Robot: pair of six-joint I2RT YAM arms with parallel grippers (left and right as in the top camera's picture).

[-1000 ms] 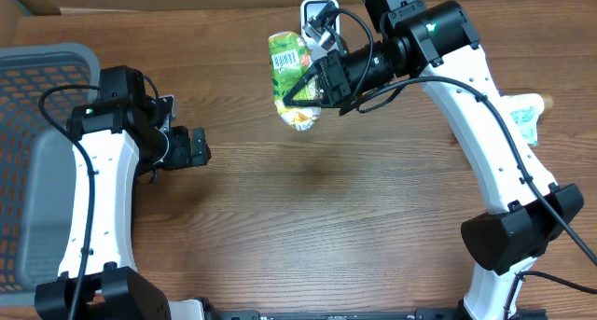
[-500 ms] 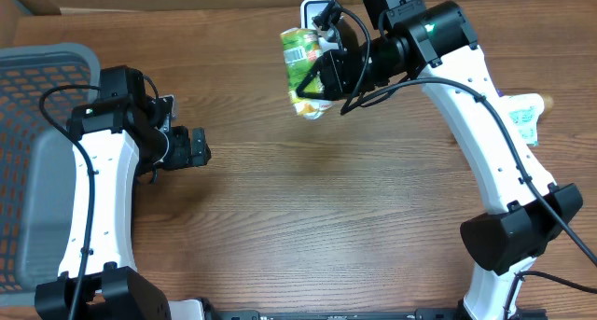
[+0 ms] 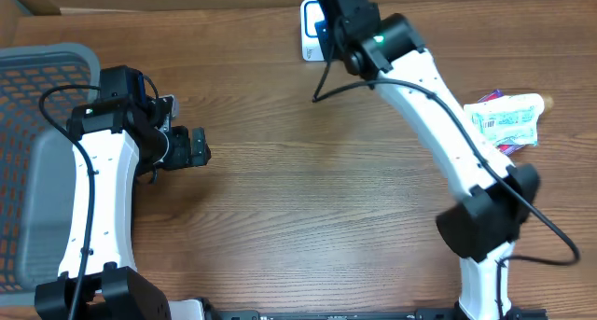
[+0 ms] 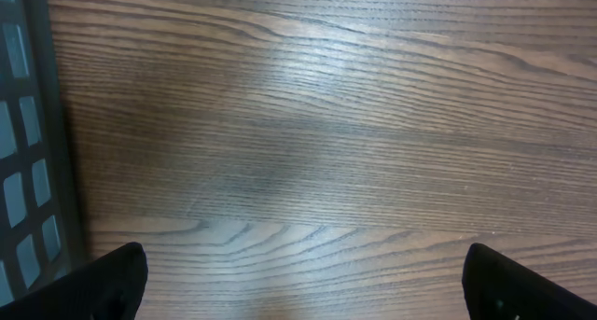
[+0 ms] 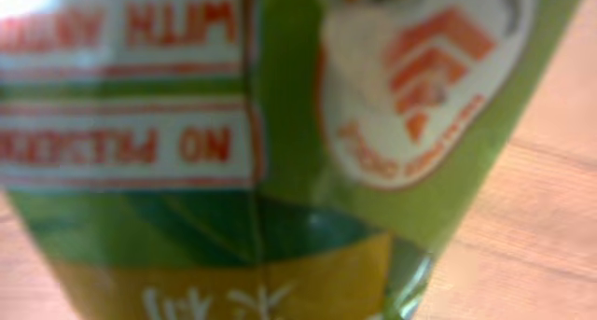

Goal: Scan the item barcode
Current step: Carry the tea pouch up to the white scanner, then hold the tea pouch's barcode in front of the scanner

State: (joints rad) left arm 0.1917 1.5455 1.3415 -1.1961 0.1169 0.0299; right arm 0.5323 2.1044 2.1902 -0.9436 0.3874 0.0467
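Observation:
A green snack packet (image 5: pixel 280 152) with red and white print fills the right wrist view, blurred and very close; my right gripper's own fingers do not show there. In the overhead view the right arm (image 3: pixel 373 40) reaches to the table's far edge and hides both packet and gripper. It hangs over the white and blue scanner (image 3: pixel 309 29). My left gripper (image 3: pixel 199 147) hovers above bare wood at the left, open and empty, its dark fingertips (image 4: pixel 117 278) wide apart.
A grey mesh basket (image 3: pixel 37 87) stands at the left edge, its wall showing in the left wrist view (image 4: pixel 23 124). A white and green packet (image 3: pixel 508 119) lies at the right edge on top of other packets.
The right arm has swung down and away towards the far edge, carrying the green packet over the scanner and out of the overhead view. The left arm has not moved.

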